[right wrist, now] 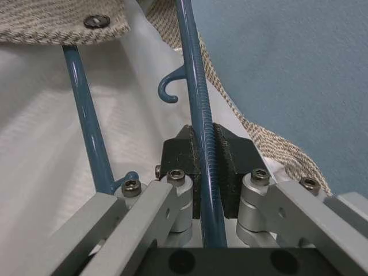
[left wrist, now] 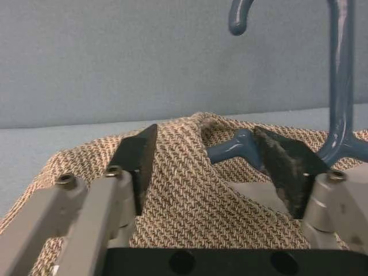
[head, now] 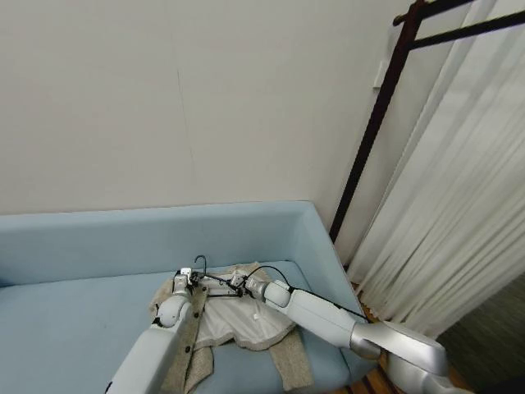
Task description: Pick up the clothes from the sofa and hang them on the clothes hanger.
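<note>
Grasp stage: right gripper [right wrist: 206,152] is clamping the thin blue metal hanger [right wrist: 192,69]; left gripper [left wrist: 210,155] is hovering unclenched over the beige tweed jacket [head: 246,328], lower centre, lying on the pale-blue sofa [head: 82,246]. Hanging on the dark metal rack [head: 373,123], upper right, not yet done.

Clothes [head: 244,327] on sofa [head: 74,328], hanger [right wrist: 198,115] seemingly inside.

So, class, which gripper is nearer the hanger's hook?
Left. The left gripper sits right beside the hook, jaws open; the right gripper is shut on the hanger, farther off.
</note>
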Robot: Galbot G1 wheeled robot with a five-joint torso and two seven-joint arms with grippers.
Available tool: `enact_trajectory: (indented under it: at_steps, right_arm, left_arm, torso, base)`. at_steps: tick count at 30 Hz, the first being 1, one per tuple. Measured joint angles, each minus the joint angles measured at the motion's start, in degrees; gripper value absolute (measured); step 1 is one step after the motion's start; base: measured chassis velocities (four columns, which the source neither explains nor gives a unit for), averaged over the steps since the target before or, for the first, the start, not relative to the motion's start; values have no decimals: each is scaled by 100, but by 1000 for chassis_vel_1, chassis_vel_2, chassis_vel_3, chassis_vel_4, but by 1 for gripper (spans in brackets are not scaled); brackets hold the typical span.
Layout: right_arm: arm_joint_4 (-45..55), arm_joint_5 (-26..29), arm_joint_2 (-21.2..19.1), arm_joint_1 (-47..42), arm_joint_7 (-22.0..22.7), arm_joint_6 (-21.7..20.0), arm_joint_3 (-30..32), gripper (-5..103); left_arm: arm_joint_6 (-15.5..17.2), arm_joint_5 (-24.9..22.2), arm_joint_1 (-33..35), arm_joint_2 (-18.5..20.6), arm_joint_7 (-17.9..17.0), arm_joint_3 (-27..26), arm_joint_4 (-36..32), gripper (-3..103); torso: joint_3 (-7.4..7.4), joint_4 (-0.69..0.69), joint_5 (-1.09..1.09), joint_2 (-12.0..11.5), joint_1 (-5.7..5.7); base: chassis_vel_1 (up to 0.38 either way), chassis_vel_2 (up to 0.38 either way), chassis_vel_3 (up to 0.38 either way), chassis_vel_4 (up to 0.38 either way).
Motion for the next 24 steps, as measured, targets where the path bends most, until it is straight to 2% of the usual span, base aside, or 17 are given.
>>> enact_trajectory:
  at_steps: [2,5,6,7,8,11,12,15,18,24]
  right_arm:
    - [-4,0,-5,-1,0,-4,4,7]
    - [-101,10,-32,-2,27,-43,42,7]
    - [-101,10,-32,-2,27,-43,42,7]
    - [-129,6,-47,-2,38,-59,59,7]
    - [-126,11,-32,-3,30,-54,59,7]
    - [-178,11,-42,2,23,-56,68,7]
    - [-202,12,-34,2,7,-51,73,7]
    - [-240,23,-29,4,-6,-33,97,7]
    - [-228,27,-39,4,-15,-27,97,7]
    - [-183,28,-48,7,-32,-12,61,7]
  left_arm:
    - [1,0,32,2,-44,0,-55,57]
    - [21,3,277,25,-298,-69,-389,74]
    - [21,3,277,25,-298,-69,-389,74]
    - [14,2,400,34,-348,-113,-514,79]
    - [-8,-9,474,16,-332,-110,-601,85]
    - [-66,-12,605,18,-343,-164,-689,89]
    - [-125,-23,662,21,-261,-164,-708,94]
    - [-198,-45,677,34,-155,-175,-589,100]
    - [-199,-121,578,13,-154,-170,-458,100]
    - [-24,-458,172,-110,-184,-55,-99,100]
  torso:
    - [0,0,0,0,0]
    - [-1,5,3,0,-1]
    - [-1,5,3,0,-1]
    - [0,0,-1,0,-1]
    - [0,2,-1,0,0]
    - [0,1,1,0,-1]
    - [0,1,0,0,-1]
    - [0,2,0,0,-1]
    - [0,1,0,0,-1]
    - [0,-1,1,0,-1]
  base:
    - [0,0,0,0]
    - [0,0,0,0]
    - [0,0,0,0]
    - [0,0,0,0]
    - [0,0,0,0]
    - [0,0,0,0]
    - [0,0,0,0]
    - [0,0,0,0]
    - [0,0,0,0]
    - [0,0,0,0]
